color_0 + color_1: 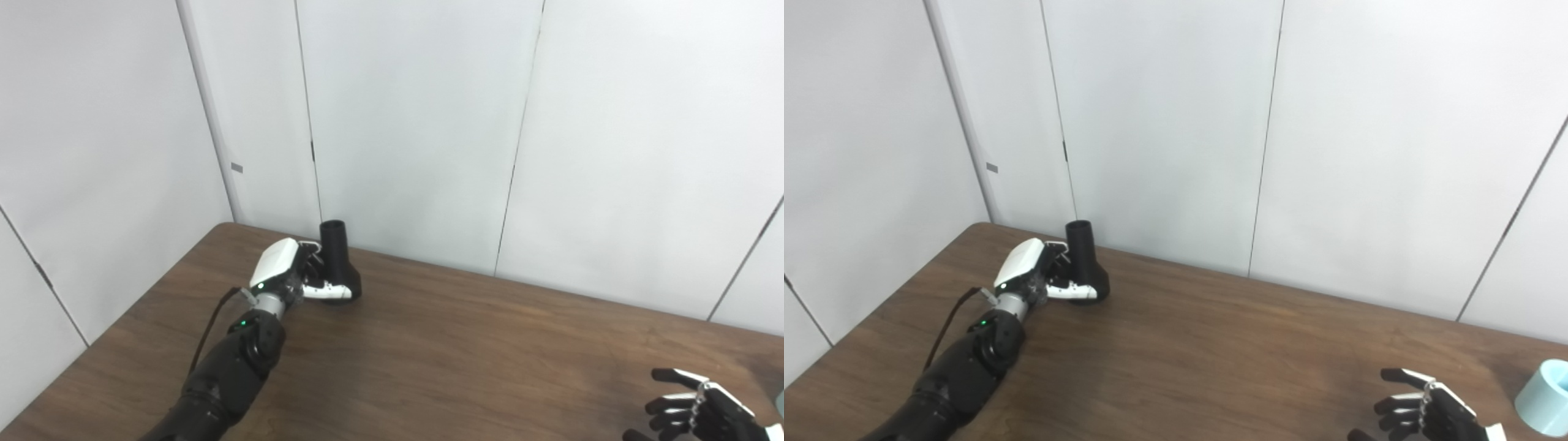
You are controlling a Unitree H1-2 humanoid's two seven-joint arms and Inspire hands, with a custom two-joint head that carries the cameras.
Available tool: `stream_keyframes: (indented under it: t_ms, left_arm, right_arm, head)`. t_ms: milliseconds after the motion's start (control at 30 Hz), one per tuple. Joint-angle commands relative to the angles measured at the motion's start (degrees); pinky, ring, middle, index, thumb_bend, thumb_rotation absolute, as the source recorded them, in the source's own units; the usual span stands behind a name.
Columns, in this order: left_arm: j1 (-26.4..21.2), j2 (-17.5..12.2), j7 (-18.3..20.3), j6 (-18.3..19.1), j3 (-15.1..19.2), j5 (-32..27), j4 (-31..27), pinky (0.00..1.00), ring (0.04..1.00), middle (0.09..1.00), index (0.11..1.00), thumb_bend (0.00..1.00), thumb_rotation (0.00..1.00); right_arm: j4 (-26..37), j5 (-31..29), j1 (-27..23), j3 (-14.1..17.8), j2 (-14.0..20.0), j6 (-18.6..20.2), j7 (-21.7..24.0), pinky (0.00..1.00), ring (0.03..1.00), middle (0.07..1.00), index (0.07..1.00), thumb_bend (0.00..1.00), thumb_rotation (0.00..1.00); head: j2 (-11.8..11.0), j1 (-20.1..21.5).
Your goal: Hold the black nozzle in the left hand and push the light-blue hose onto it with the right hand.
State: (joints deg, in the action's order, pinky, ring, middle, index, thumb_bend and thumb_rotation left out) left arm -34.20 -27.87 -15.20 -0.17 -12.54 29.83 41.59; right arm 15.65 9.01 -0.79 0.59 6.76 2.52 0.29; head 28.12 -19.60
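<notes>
Left eye view: the black nozzle [339,266] stands upright on the brown wooden surface [465,361], near its far left corner and close to the white wall panels [416,122]. Its narrow round mouth points up and its wider base rests on the wood. The left hand [293,272] is pressed against the nozzle from the left, with one white-tipped digit lying across the front of the base and the others reaching round the neck; the hand looks closed around it, though the grip on the far side is hidden. The right hand [692,407] hovers low at the bottom right corner, well apart from the nozzle, its fingers spread and curled and holding nothing.

Right eye view: the same arrangement appears, with the nozzle [1085,263] wrapped by the left hand [1038,272]. The right hand [1421,410] is empty with its fingers apart. Just beside it, at the right edge, the round open end of the light-blue hose [1546,398] shows, cut off by the picture's border and not touched by the hand.
</notes>
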Motion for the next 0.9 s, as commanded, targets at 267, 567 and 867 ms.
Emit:
stream_keyframes:
  t_ms: [267,567,867]
  left_arm:
    - [4.4,1.4,-1.5,-1.0,-4.1,2.5,1.7,0.38,0.457,0.503,0.476,0.52,0.00]
    - [8.4,4.1,-7.0,-7.7,-10.8,8.5,-4.0,0.26,0.379,0.417,0.500,0.52,0.00]
    - [9.2,8.5,-5.5,-13.1,-17.8,13.4,-9.5,0.28,0.389,0.414,0.501,0.52,0.00]
  right_arm:
    - [2.8,-1.2,-1.5,0.4,0.0,0.3,0.3,0.30,0.428,0.488,0.659,0.55,0.00]
    - [-1.8,-4.6,-2.2,0.9,0.9,-3.3,1.1,0.30,0.409,0.488,0.672,0.55,0.00]
    - [-7.8,-5.6,-3.9,2.2,0.6,-10.4,0.3,0.33,0.455,0.491,0.635,0.55,0.00]
  head:
    - [1.2,2.2]
    - [3.1,8.5]
    - [4.7,15.3]
